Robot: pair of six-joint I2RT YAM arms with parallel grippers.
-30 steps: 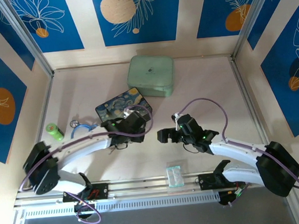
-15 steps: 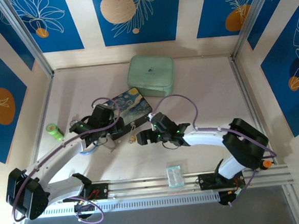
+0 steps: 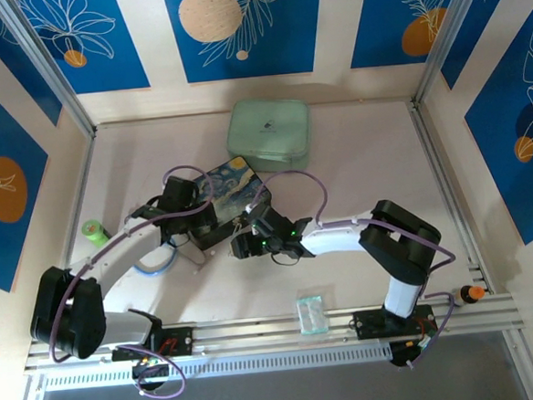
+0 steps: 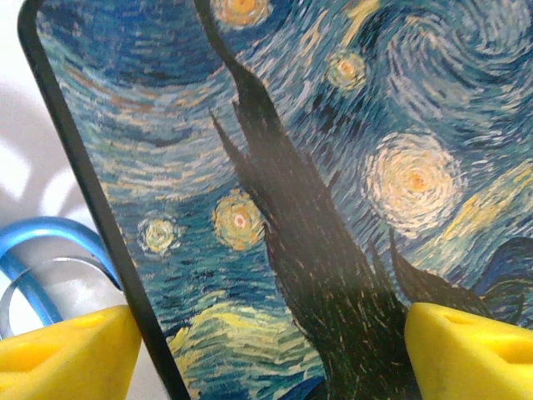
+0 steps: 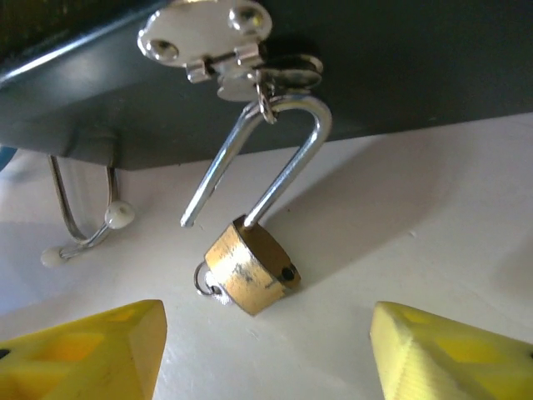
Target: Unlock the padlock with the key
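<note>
The brass padlock [image 5: 250, 275] lies on the table in the right wrist view. Its silver shackle [image 5: 287, 158] hangs from the metal clasp [image 5: 208, 33] of the painted box [image 3: 238, 185], with one leg standing free of the body. A small ring and a silvery bit of the key [image 5: 204, 283] poke out behind the body's lower left. My right gripper [image 5: 266, 350] [image 3: 243, 247] is open, and the padlock sits just ahead between its yellow fingertips, untouched. My left gripper [image 4: 266, 354] [image 3: 195, 228] is open over the box's near left corner. One finger is off the lid's edge and the other is over the lid [image 4: 333, 167].
A pale green case [image 3: 268, 136] sits behind the box. A green roll [image 3: 95, 234] and a blue ring [image 3: 151, 256] lie at the left. A clear packet [image 3: 311, 311] rests near the front rail. A stethoscope's metal ear tubes with white tips [image 5: 79, 229] lie by the box's front.
My right arm has swung left to the box's front edge, and its fingers have narrowed somewhat. My left gripper has shifted left and back onto the box's near left corner.
</note>
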